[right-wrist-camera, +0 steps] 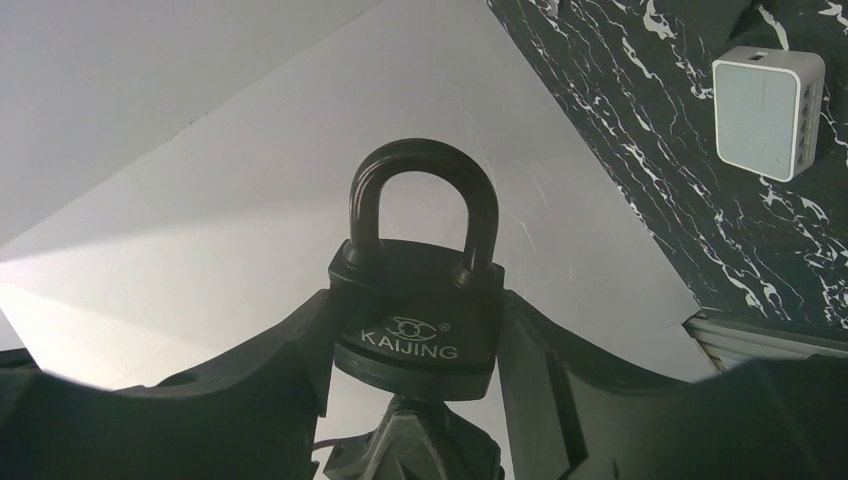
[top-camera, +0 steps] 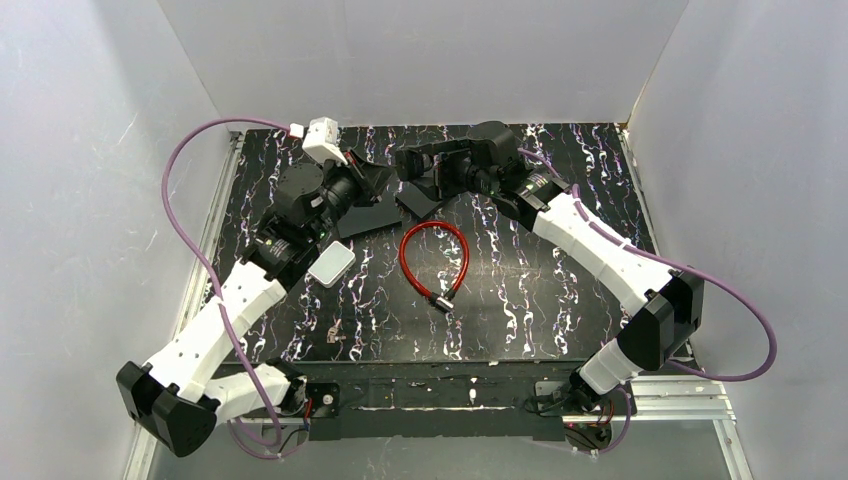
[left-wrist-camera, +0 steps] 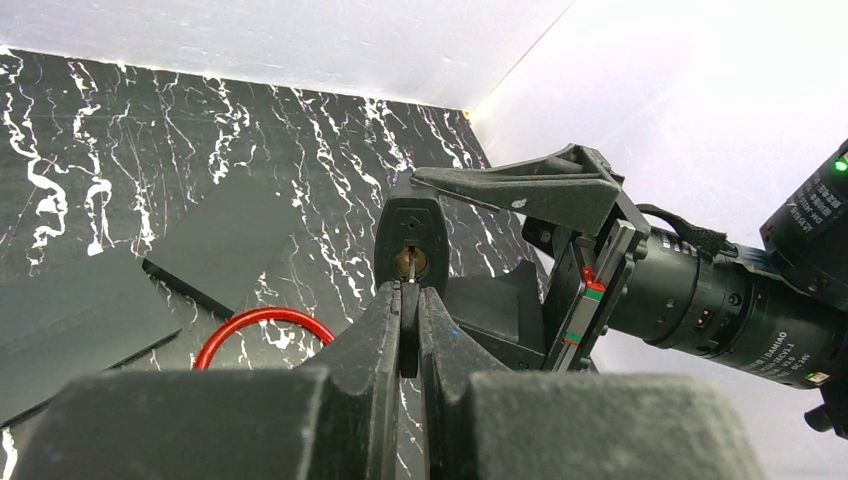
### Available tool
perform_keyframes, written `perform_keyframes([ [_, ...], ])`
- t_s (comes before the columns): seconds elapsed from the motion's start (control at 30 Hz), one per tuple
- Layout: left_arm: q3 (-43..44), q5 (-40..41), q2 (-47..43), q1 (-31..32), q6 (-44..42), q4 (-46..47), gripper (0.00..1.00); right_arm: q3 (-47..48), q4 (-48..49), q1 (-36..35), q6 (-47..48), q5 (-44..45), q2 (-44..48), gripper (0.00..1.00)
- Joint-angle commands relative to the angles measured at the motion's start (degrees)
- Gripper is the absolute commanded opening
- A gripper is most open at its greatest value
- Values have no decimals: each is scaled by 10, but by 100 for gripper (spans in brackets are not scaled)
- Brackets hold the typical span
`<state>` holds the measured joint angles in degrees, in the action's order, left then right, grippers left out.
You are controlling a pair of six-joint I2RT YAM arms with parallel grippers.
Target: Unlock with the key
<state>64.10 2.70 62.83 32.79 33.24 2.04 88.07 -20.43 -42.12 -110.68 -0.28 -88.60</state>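
Above table (top-camera: 520, 300), right end effector (right-wrist-camera: 415, 352) grips padlock (right-wrist-camera: 415, 295) (shackle (right-wrist-camera: 423, 158) shut); left end effector (left-wrist-camera: 411, 310) pinches key (left-wrist-camera: 412, 286) at keyhole (left-wrist-camera: 410, 262)

Got the padlock (right-wrist-camera: 420, 300) wedged between the right gripper's (right-wrist-camera: 415, 335) fingers, up off the table (top-camera: 540, 300), toward the far middle. Facing it from the left: the left gripper (left-wrist-camera: 410, 305), with the key (left-wrist-camera: 409, 283) nipped in its tips, right at the keyhole on the padlock's bottom end. Down below, flat panels (top-camera: 365, 215) under both grippers. Just nearer, a cable loop (top-camera: 433, 258) mid-table, plus a box (top-camera: 331, 265) left of it, beside the left arm.
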Motion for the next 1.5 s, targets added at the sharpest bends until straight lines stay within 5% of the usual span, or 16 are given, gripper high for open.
perform_keyframes([
  [0.0,24,16,16,10,-13,11,0,31,70,-19,0,-52,13,1],
  [0.33,26,20,26,10,14,5,0,31,67,-19,0,-57,15,1],
  [0.57,20,26,13,27,-117,21,0,30,68,-19,3,-54,17,1],
  [0.83,41,85,31,26,70,-14,0,27,68,-19,5,-51,19,1],
  [1.07,62,143,46,26,209,-134,0,22,71,-19,6,-48,23,1],
  [1.47,24,90,80,26,93,21,0,27,66,-21,11,-46,23,1],
])
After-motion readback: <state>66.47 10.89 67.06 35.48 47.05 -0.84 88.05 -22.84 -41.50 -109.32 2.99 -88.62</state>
